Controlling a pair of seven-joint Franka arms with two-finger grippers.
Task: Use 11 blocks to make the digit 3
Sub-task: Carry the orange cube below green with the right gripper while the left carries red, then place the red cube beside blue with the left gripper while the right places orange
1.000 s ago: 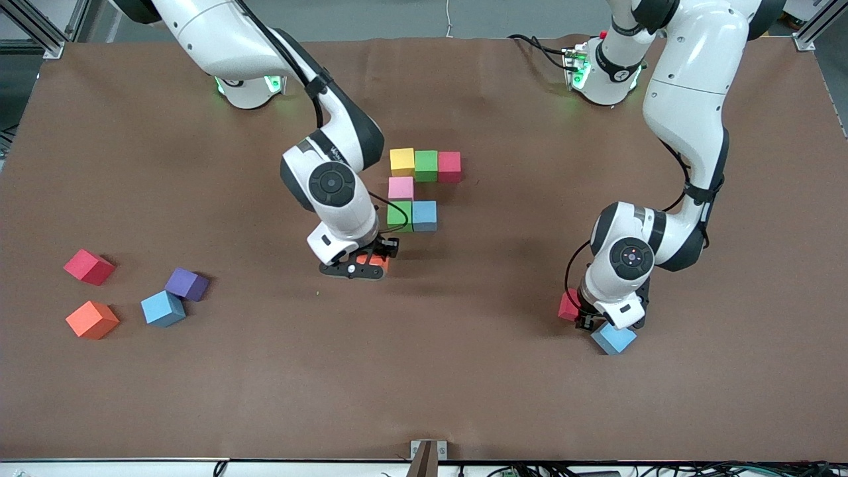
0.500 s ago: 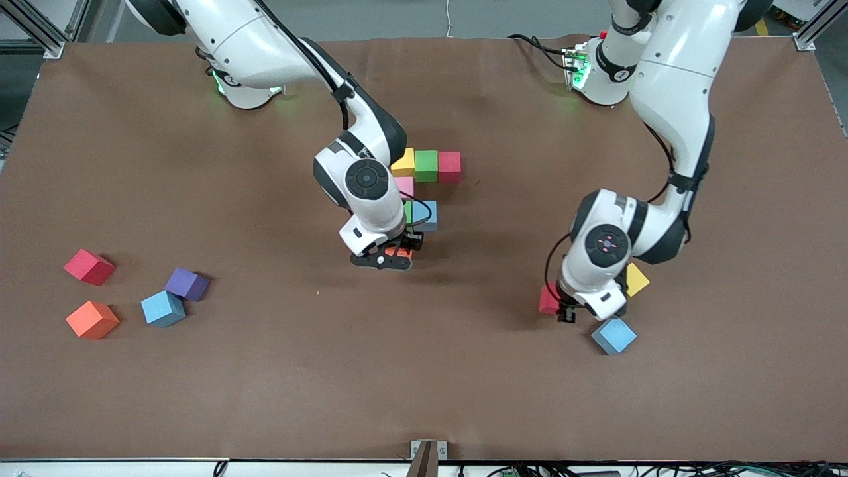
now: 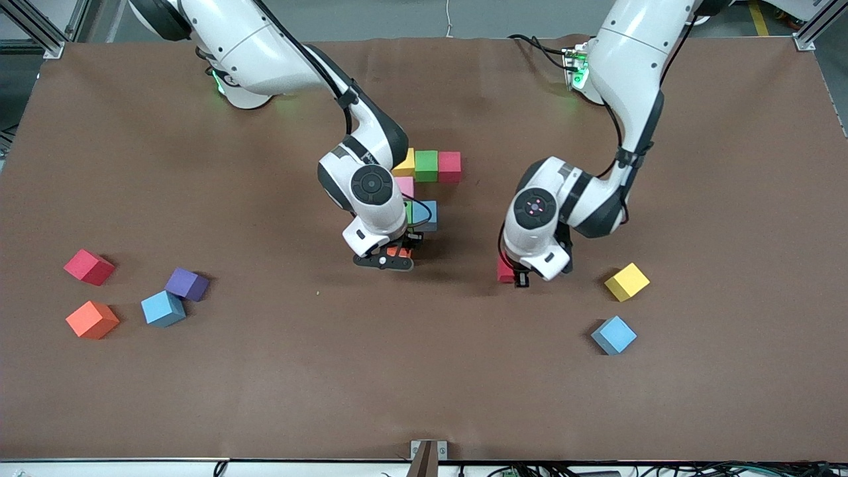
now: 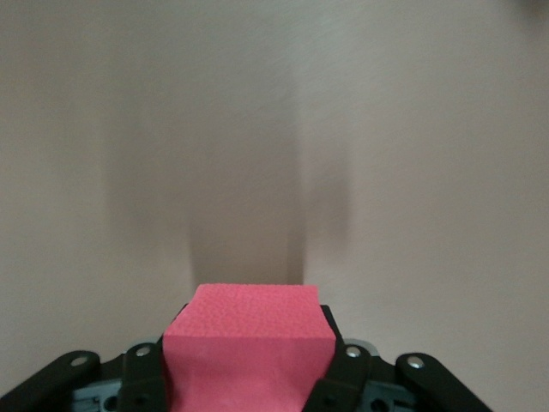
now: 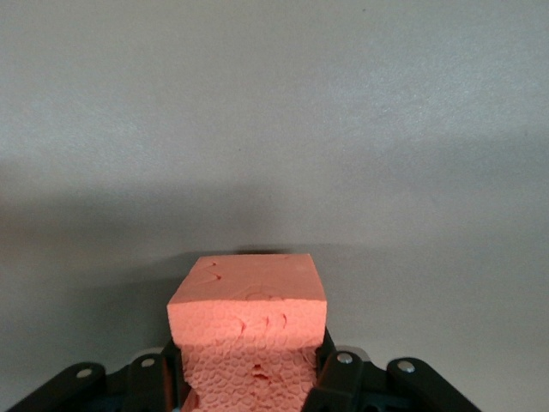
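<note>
Part of the digit 3 lies mid-table: a row of yellow (image 3: 404,163), green (image 3: 426,165) and red (image 3: 449,165) blocks, a pink block (image 3: 405,187) under the yellow one, then a green block (image 3: 409,212), largely hidden, beside a blue one (image 3: 427,215). My right gripper (image 3: 391,257) is shut on an orange block (image 3: 399,252), held just in front of that group; the right wrist view shows the orange block (image 5: 249,313) between the fingers. My left gripper (image 3: 515,273) is shut on a red block (image 3: 504,270) above bare table, and the red block (image 4: 244,335) shows at the bottom middle of its wrist view.
Loose blocks lie toward the right arm's end: red (image 3: 88,266), purple (image 3: 187,283), blue (image 3: 163,309) and orange (image 3: 92,319). Toward the left arm's end sit a yellow block (image 3: 626,281) and a blue one (image 3: 613,334). The brown mat (image 3: 265,371) covers the table.
The left gripper has carried the red block away from the blue one toward the middle, uncovering the yellow block. The right gripper brought the orange block up to the group, then nearly stopped.
</note>
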